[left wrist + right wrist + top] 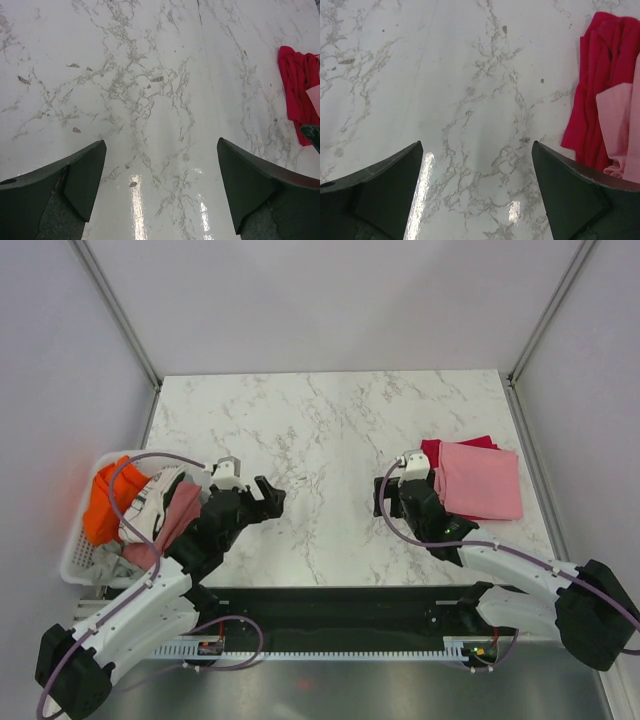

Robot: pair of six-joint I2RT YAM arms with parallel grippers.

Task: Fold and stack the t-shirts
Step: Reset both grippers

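Note:
A folded light pink t-shirt (482, 479) lies on top of a folded crimson red t-shirt (431, 452) at the right of the marble table (320, 430). The red shirt shows in the left wrist view (298, 89) and the right wrist view (600, 85), with the pink one (620, 130) over it. My right gripper (392, 486) is open and empty just left of the stack; its view (477, 150) shows bare marble between the fingers. My left gripper (270, 496) is open and empty over bare marble (160, 150) at the left.
A white basket (72, 552) at the left table edge holds several crumpled clothes, among them an orange one (105, 502) and a pink one (175, 515). Grey walls and metal frame posts close in the table's back and sides.

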